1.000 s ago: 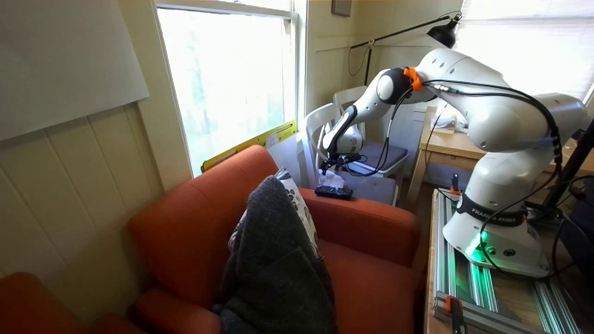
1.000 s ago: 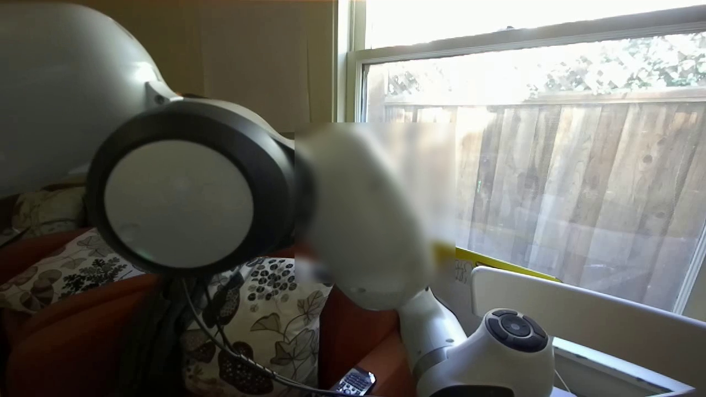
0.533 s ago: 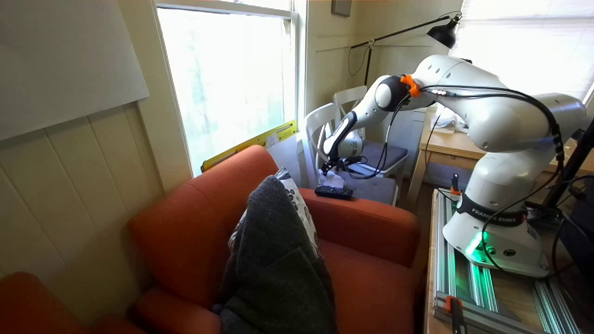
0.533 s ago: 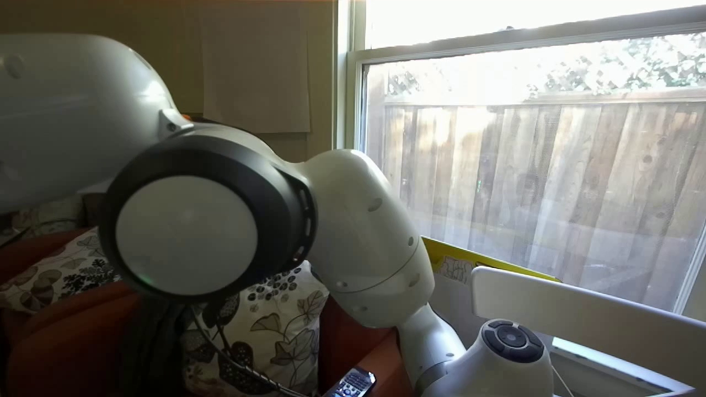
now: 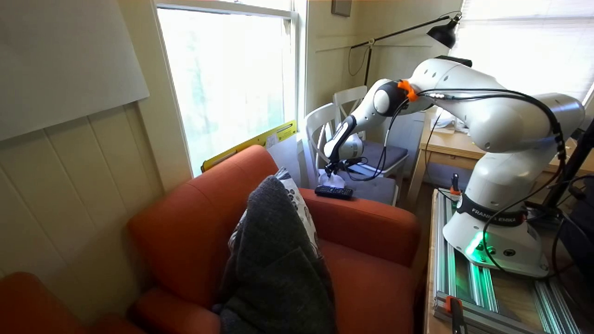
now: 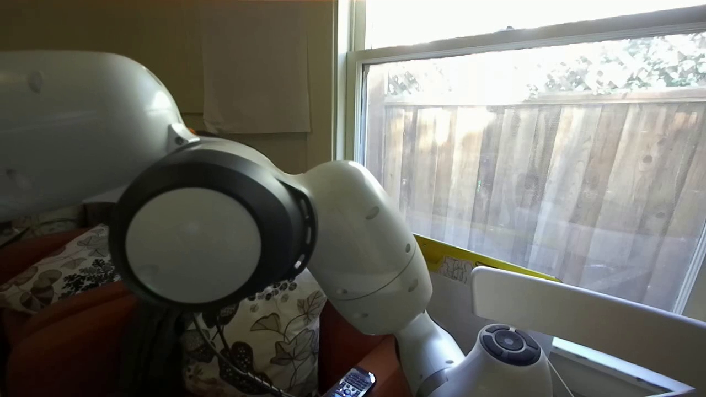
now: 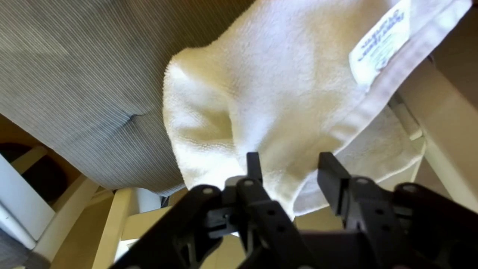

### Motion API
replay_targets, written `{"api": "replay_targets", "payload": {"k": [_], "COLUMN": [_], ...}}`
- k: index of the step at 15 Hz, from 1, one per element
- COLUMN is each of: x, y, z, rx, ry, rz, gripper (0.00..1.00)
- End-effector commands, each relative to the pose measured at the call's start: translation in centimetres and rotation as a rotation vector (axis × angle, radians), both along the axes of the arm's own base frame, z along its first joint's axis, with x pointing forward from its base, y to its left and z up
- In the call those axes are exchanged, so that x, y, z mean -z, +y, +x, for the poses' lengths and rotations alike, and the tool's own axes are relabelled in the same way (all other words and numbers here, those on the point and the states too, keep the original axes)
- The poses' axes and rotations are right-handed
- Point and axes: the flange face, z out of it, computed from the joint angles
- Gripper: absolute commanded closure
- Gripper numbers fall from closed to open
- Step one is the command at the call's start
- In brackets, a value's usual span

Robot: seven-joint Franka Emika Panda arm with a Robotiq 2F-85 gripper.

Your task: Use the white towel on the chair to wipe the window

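robotiq gripper (image 7: 289,160), wrist view's lower centre: jaws half open over white terry towel (image 7: 276,89); i'd straddle a thick bunch before squeezing.

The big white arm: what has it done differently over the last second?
The arm has lowered, taking its gripper slightly down toward the white towel on the chair. The gripper is half open, not clamped on the towel; its earlier state is too small to tell. The remote and dark gray blanket stayed put.
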Motion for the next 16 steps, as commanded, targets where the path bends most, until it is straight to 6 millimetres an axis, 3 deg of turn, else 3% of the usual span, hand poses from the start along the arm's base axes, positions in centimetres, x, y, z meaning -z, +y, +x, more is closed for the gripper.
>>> {"api": "replay_targets", "payload": {"k": [1, 2, 5, 7, 12, 16], "x": [0.8, 0.7, 0.5, 0.3, 0.5, 1.2], "y": [-0.1, 0.0, 0.3, 0.7, 2.0, 1.5], "z": [0.5, 0.5, 1.0, 1.5, 2.8, 2.3], "rx": [0.009, 0.012, 0.037, 0.054, 0.068, 0.073], "ry": [0.002, 0.004, 0.001, -0.006, -0.009, 0.028], "rz": [-0.007, 0.005, 0.014, 0.014, -0.008, -0.072], "gripper": [0.71, 0.75, 0.38, 0.25, 0.23, 0.20]}}
